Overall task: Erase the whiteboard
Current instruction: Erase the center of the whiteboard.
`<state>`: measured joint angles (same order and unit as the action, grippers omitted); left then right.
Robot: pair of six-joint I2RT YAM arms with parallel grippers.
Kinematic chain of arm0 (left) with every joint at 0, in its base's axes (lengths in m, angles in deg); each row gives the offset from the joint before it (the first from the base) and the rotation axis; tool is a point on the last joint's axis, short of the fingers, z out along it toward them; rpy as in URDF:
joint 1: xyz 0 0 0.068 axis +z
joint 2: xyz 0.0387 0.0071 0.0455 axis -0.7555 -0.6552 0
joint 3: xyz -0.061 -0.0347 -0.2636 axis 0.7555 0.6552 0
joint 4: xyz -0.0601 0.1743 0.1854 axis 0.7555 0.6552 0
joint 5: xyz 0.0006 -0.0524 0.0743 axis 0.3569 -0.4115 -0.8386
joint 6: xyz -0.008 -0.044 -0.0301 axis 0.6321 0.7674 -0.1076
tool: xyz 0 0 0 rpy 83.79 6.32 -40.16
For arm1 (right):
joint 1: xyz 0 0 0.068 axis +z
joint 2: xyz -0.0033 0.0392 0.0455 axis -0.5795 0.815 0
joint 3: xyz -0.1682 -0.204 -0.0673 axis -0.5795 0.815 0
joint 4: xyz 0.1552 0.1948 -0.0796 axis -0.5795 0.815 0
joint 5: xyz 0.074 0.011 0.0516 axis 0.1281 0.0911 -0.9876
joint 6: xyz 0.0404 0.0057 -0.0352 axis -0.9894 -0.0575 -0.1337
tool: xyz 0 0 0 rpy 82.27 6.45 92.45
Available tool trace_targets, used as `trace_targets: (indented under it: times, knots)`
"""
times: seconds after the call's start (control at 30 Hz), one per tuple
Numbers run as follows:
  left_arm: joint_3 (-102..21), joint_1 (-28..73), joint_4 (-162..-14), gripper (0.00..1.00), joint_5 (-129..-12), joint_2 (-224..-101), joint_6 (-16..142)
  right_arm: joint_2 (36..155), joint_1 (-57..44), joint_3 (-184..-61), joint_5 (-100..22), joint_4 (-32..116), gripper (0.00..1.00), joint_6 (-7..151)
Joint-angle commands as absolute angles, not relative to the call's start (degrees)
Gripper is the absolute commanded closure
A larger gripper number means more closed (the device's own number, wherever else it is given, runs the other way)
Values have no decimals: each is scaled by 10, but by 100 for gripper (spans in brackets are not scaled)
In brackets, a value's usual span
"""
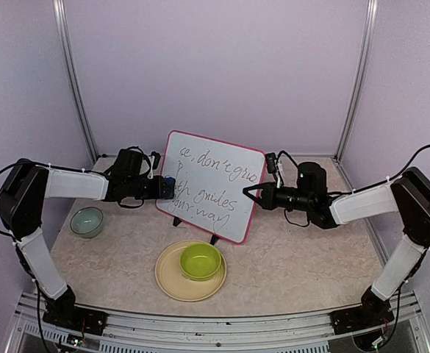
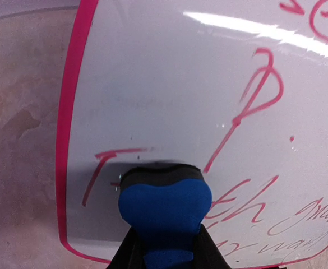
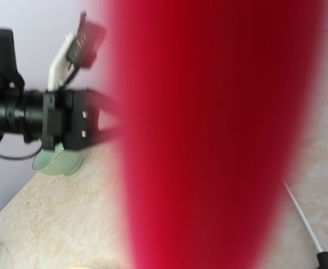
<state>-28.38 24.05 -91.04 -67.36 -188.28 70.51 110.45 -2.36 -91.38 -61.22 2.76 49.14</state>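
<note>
I see the table [image 1: 310, 265] with the whiteboard [image 1: 213, 185] standing on its feet at mid-table, handwriting across it. Just in front lies a yellow plate [image 1: 172, 283] bearing a green bowl [image 1: 201, 260]. My right gripper [image 1: 250, 195] sits at the board's right frame edge; I cannot tell whether it grips. My left gripper [image 1: 165, 188] clasps a blue eraser [image 2: 165, 204] pressed to the board's left part.
</note>
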Motion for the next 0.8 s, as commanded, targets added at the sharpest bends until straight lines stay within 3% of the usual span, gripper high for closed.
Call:
trace_targets:
  times: [0.0, 0.53, 0.77]
  knots:
    - [-256, 235, -924, 100, -670, -1877, 714, 1138, -15, -902, -646, 137, 100, 560]
    - [-501, 236, -824, 100, -666, -1948, 676, 1152, -7, -913, -652, 149, 100, 568]
    - [-486, 234, -821, 100, -670, -1949, 680, 1152, -6, -916, -653, 152, 100, 569]
